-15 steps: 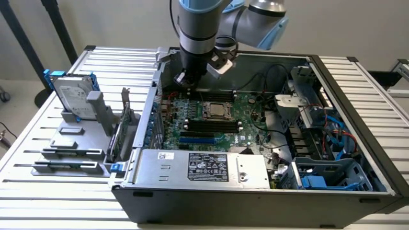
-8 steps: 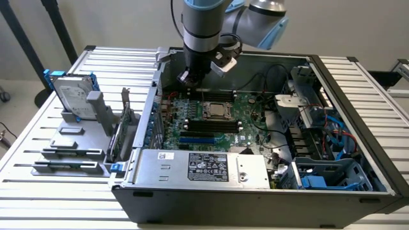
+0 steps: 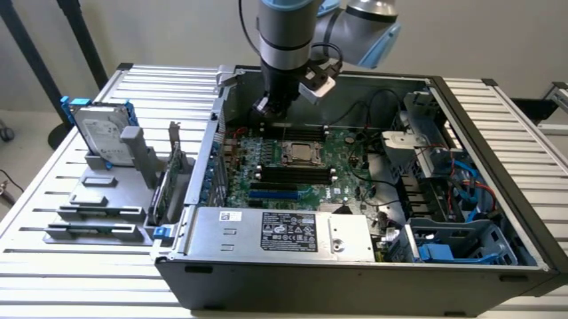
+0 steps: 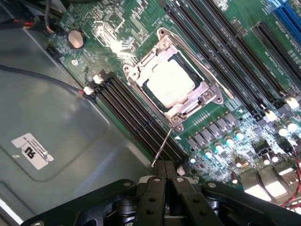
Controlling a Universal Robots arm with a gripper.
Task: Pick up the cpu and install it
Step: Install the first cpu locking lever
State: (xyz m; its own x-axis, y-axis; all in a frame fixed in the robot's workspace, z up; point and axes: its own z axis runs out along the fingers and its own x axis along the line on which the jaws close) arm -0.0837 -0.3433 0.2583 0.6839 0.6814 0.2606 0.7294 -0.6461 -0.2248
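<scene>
Gripper [image 4: 164,165] fingers pressed together, nothing visibly between; the socket lever [image 4: 164,144] tip ends at them. We see the cpu [image 4: 168,81] already seated in its socket on the motherboard [image 4: 127,33]. We judge latching underway; next demands lever control.

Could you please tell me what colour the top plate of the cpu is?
The cpu top is silver-grey; clearest in the wrist view.

Arm [image 3: 286,33] drops near-vertical from above, wrist joint [image 3: 368,26] cranked off toward ext. view's right. Gripper [image 3: 266,113] points down inside PC case [image 3: 497,219], near its far corner on ext. view's left. Wrist view: fingers [image 4: 155,193] pressed together, no gap btwn them.
</scene>
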